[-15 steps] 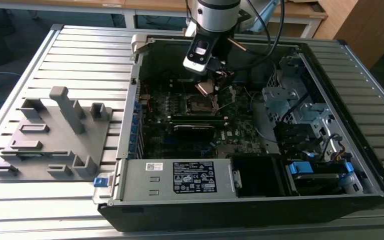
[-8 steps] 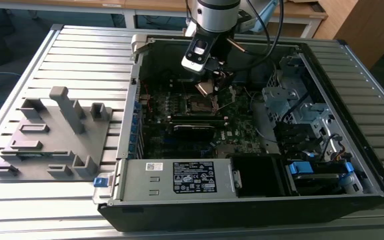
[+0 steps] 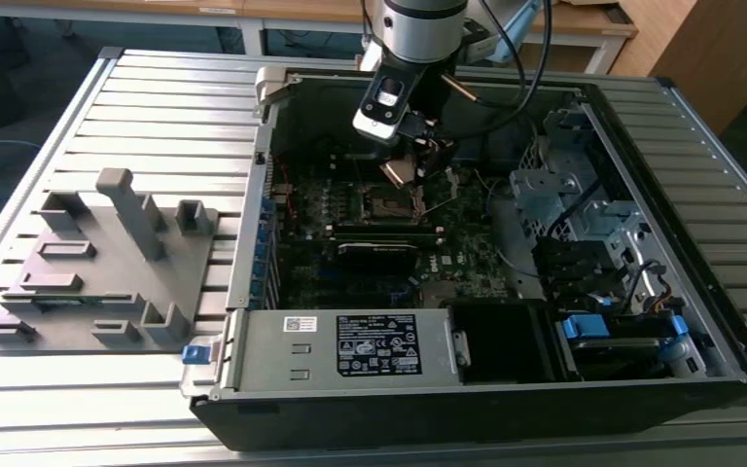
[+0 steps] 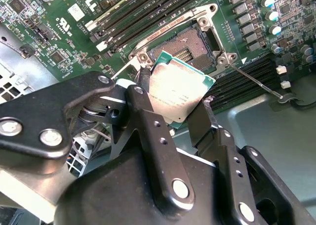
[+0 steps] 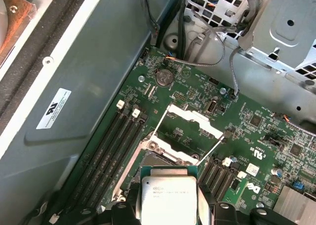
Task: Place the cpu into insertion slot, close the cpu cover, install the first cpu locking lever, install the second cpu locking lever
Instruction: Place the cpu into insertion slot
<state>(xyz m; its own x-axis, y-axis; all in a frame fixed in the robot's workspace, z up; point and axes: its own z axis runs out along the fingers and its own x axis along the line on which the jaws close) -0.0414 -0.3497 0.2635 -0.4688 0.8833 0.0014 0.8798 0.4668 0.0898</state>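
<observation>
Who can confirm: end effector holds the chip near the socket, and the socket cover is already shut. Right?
No, the cover is open: the first wrist view shows its silver frame swung back, and the second wrist view shows the socket with its centre bare. The rest stands: the end effector holds the chip near the socket.

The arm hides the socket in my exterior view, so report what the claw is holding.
Observer: In the second wrist view the claw is shut on the cpu, with its grey metal face showing.
Operator: Now give me the state of the socket.
Observer: In the first wrist view the cpu cover is swung open, and the insertion slot has nothing in it.
</observation>
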